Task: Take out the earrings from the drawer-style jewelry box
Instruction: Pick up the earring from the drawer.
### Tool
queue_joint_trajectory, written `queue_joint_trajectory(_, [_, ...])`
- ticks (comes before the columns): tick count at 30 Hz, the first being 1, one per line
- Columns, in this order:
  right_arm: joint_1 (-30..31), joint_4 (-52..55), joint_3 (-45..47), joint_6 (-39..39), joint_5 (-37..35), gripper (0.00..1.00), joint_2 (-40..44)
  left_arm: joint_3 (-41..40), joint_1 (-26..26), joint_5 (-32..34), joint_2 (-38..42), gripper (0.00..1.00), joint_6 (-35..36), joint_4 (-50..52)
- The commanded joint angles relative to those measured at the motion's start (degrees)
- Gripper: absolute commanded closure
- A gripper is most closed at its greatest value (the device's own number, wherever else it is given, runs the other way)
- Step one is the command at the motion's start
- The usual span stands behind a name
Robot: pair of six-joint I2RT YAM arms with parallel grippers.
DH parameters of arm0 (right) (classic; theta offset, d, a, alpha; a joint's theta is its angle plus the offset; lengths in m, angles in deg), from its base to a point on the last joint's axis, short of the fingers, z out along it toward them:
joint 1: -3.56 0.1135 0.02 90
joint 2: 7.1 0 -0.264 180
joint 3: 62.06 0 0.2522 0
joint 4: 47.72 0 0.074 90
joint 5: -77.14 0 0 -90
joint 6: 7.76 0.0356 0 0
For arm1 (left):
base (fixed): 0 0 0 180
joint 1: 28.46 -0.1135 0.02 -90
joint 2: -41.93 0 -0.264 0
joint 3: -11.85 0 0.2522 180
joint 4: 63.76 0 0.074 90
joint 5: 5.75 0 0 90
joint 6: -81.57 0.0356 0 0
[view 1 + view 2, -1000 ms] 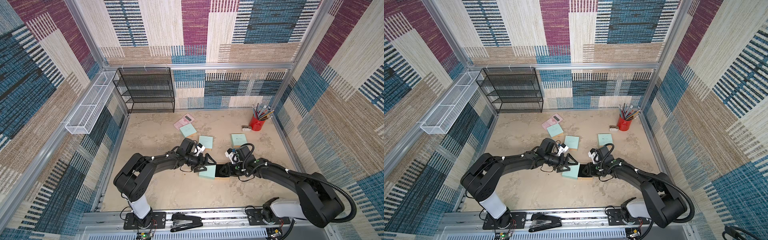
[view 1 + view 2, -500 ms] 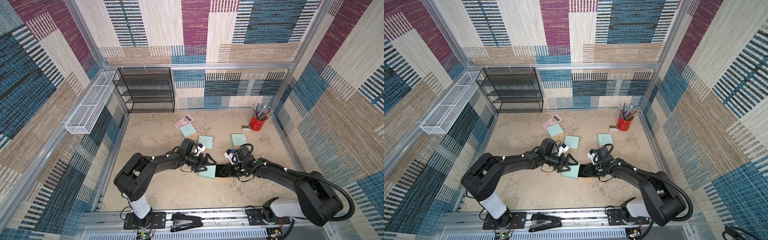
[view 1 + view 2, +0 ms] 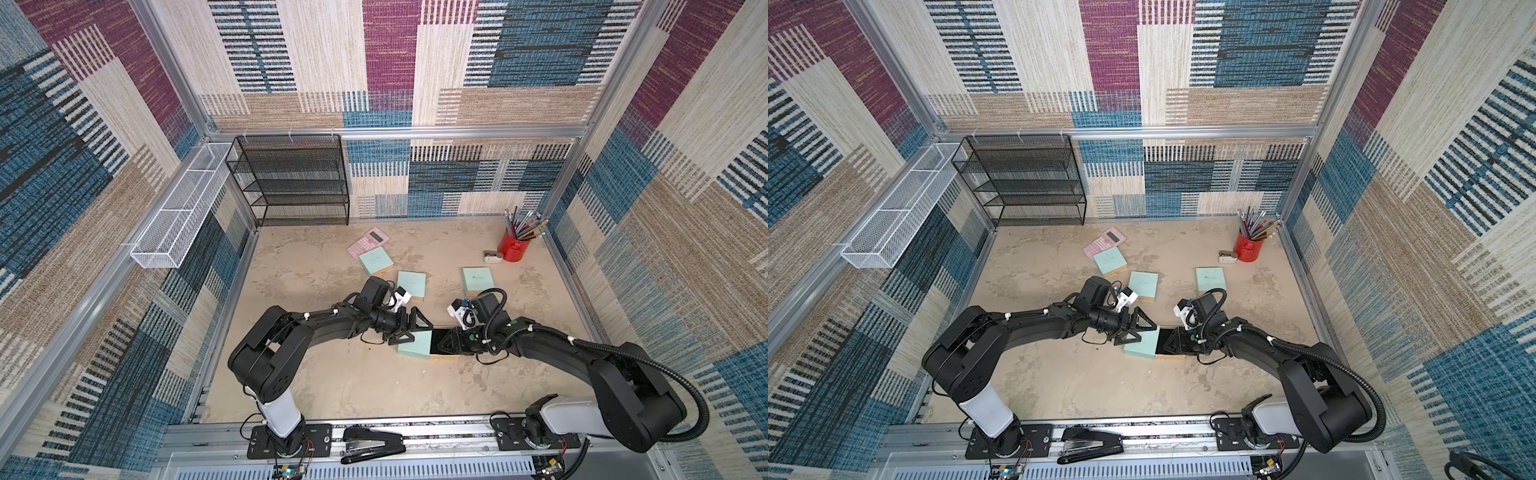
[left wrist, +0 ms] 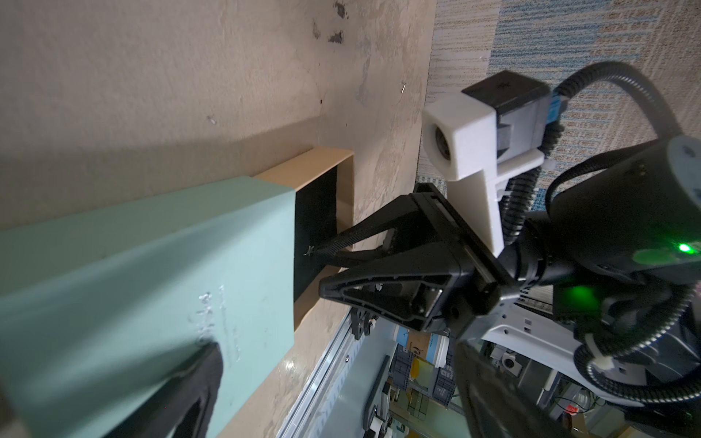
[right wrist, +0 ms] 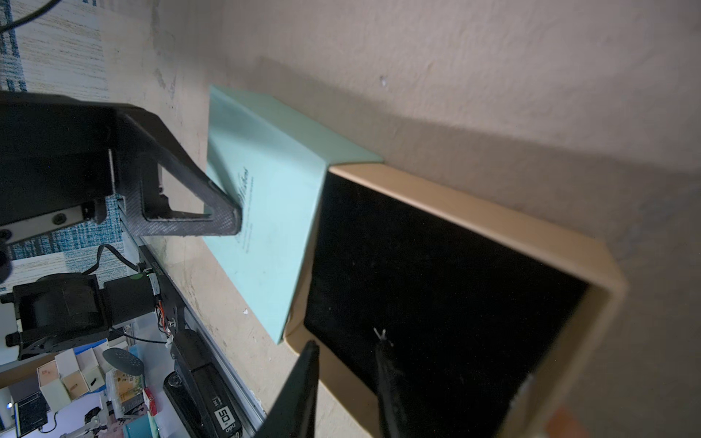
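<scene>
1. The drawer (image 5: pixel 474 212) stood out of its mint sleeve (image 5: pixel 273 212), on the right arm's side.
2. The left claw (image 3: pixel 422 332) was spread wide, one finger pressing on the sleeve top.
3. One earring (image 5: pixel 381 335) lay on the black lining at one fingertip of the right claw (image 5: pixel 347 343), beside the gap and not in it.
4. The right jaws were narrowly apart and gripped nothing. The right arm was the nearer.
5. The stud was a pale, glinting speck, its axis too small to tell.

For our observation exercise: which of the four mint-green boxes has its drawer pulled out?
The frontmost mint-green box: its black-lined drawer sticks out sideways. The three boxes farther back show no drawer.
</scene>
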Motion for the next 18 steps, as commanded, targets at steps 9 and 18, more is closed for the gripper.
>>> queue_joint_trajectory(9, [0.11, 1.69, -1.86, 0.09, -4.56, 0.73, 2.84, -0.10, 0.12, 0.56, -0.32, 0.05, 1.01, 1.25])
queue_joint_trajectory(18, [0.09, 1.01, -1.05, 0.20, -4.29, 0.68, 0.37, -0.05, 0.10, 0.60, -0.23, 0.05, 0.99, 1.39])
